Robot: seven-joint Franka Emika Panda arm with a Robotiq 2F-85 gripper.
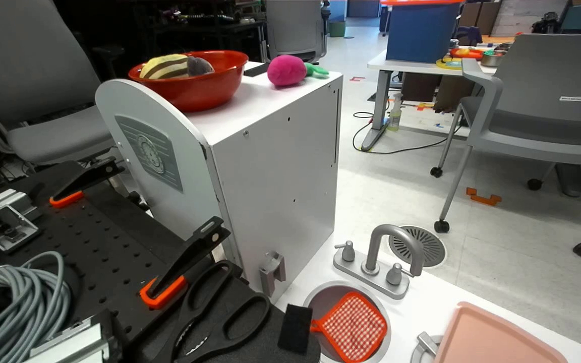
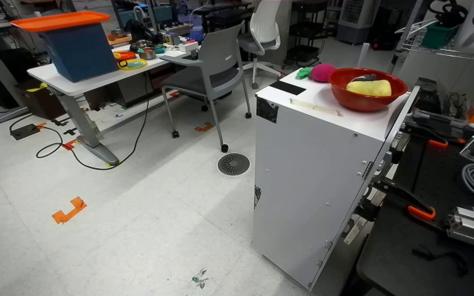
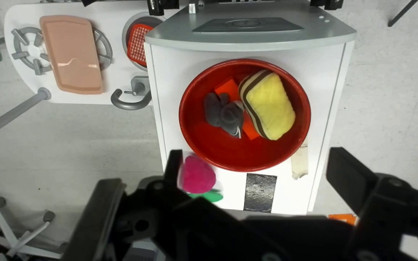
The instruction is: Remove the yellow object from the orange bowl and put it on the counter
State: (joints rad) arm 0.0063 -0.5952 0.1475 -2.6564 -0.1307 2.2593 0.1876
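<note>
Nearest the lens: my gripper (image 3: 256,165), fingers (image 3: 354,177) spread wide, nothing pinched. Fits the step as I judge it: pre-grasp, wide enough to straddle the target. In the wrist view the orange bowl (image 3: 216,143) lies beyond the fingertips, framed by them, not held.

Target = yellow plush (image 3: 272,105), striped down one side, in the bowl, off-centre toward the wrist view's right. Seems to lie partly over an orange piece (image 3: 229,90), which may be propping it. Grey plush (image 3: 230,117) just beside it; can't tell if they touch. In both exterior views the yellow plush shows over the near rim, so I'd expect a top-down grab to reach.

Bowl stands on the white counter (image 3: 292,197), near the rounded panel (image 3: 249,40). My guess on why: leaves the far end, with the black patch (image 3: 259,192) and tape strip (image 3: 299,163), for set-down. Pink ball (image 3: 198,175) just beside the bowl narrows that corner, so I'd drop on the tape side.

Not out yet; lift and place both to do. Looks soft, should squash and hold. Risks: dragging the grey plush along, or a finger catching the rim and shoving the bowl.
</note>
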